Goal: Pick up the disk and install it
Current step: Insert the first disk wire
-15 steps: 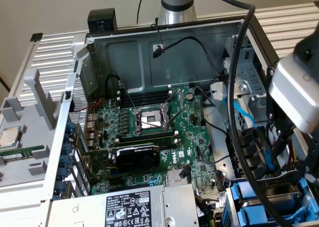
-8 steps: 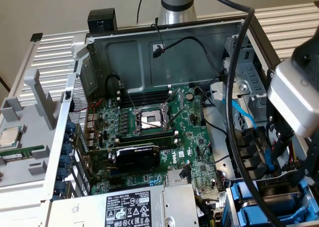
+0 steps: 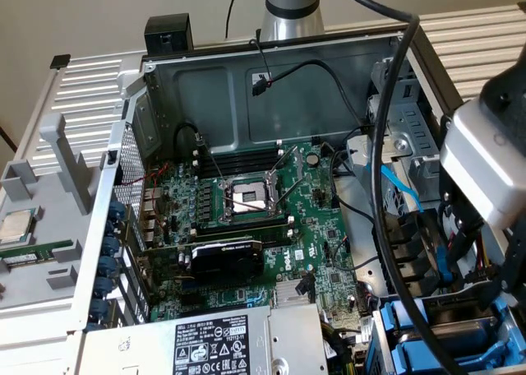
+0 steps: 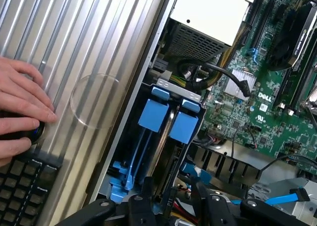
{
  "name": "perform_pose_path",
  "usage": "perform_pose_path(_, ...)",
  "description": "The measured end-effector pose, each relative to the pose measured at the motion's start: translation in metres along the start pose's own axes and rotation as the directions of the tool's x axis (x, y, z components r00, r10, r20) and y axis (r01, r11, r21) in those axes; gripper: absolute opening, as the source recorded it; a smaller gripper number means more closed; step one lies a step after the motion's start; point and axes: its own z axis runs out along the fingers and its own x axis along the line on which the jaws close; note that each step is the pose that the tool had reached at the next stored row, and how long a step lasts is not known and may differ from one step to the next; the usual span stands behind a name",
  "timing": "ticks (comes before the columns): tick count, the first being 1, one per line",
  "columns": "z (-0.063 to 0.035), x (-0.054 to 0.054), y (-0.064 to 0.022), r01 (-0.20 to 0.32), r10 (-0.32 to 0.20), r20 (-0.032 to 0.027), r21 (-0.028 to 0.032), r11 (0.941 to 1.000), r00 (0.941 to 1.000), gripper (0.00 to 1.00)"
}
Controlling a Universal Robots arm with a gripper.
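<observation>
Ribbed metal bench [image 4: 99, 37], open computer case [image 3: 246, 87], drive cage [image 4: 176, 86] holding 2 blue carriers [image 4: 152, 116], fingers [image 4: 147, 196] half open, empty

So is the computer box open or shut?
Open: the computer case has no side cover on, and its green motherboard lies bare.

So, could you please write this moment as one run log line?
claw: over drive bay | blue carriers: inside bay | person: hand next to keyboard
</observation>
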Motion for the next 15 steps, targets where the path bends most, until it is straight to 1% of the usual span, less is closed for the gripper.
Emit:
perform_pose_path(8,0.0000,0.0000,0.0000,0.000,0.000,-0.0005,0.0008,1.0000,1.0000,0.43)
perform_pose_path(10,0.0006,0.0001,0.0000,-0.001,0.001,-0.0014,0.0034,1.0000,1.0000,0.43)
perform_pose_path(15,0.0015,0.0001,0.0003,-0.003,0.003,-0.0048,0.0123,0.9999,1.0000,0.43)
